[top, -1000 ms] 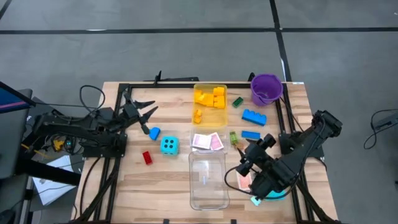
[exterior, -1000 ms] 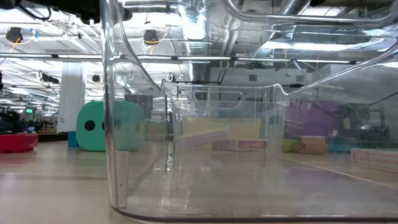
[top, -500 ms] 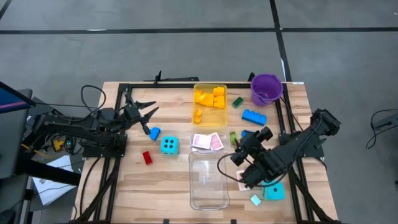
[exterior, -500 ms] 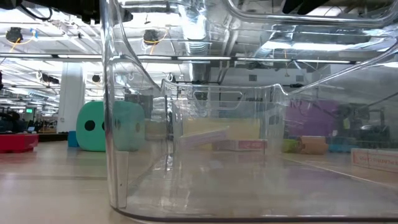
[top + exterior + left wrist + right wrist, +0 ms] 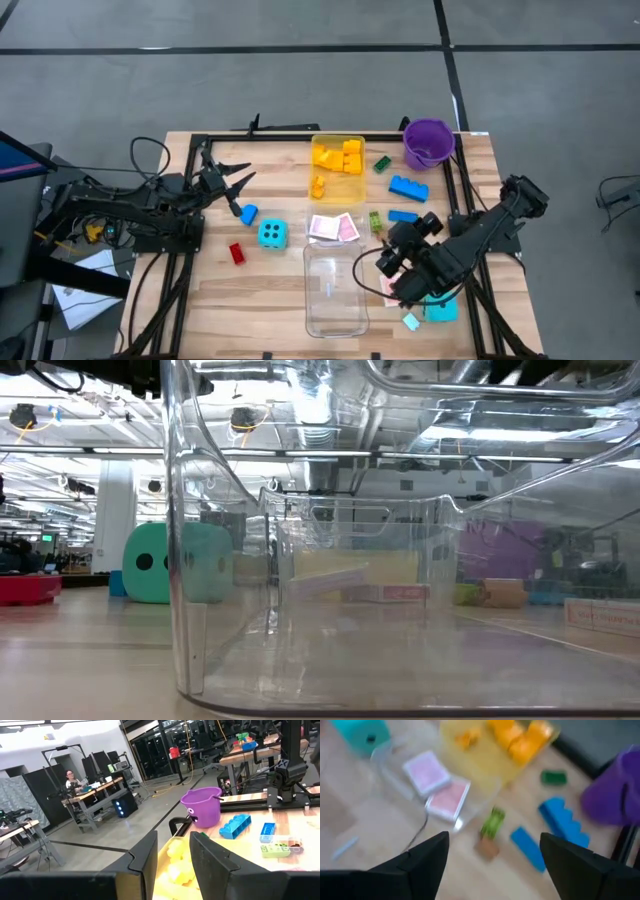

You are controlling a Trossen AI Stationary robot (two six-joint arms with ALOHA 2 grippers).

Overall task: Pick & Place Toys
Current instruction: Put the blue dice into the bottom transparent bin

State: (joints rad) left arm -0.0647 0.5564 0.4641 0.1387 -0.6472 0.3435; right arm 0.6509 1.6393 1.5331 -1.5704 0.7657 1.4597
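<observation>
1. The right tool [image 5: 400, 268] hangs in the lower right of the high view, just right of the clear rectangular plastic tray [image 5: 333, 290]. In its own wrist view the two dark fingers [image 5: 422, 857] stand wide apart with nothing between them.
2. The left tool [image 5: 228, 183] waits at the left of the high view, near the bench's [image 5: 270, 300] left edge. Its fingers [image 5: 150, 865] stand a little apart, with nothing between them.
3. Nearest the right tool: a pink-backed playing card [image 5: 388, 290] partly under the arm, a cyan dotted die [image 5: 441, 310] and a small pale chip at the lower right.
4. Further out, at centre: two pink-backed cards [image 5: 333, 228] just above the clear tray, a green brick [image 5: 376, 221], a flat blue brick [image 5: 403, 216] and a long blue brick [image 5: 408, 187].
5. Upper centre: yellow bricks [image 5: 340, 158] in a yellow-tinted tray [image 5: 355, 190], a dark green brick [image 5: 382, 163], a purple bucket [image 5: 428, 143].
6. Left of centre: a second cyan die [image 5: 271, 234], a blue piece [image 5: 248, 213], a red brick [image 5: 236, 253].
7. Risks, as I judge them: the arm's bulk sits above the card and die, so a low sweep could knock them off the bench's edge; a flat card may slip from the fingers; the tray's thin wall could be nudged on approach.
</observation>
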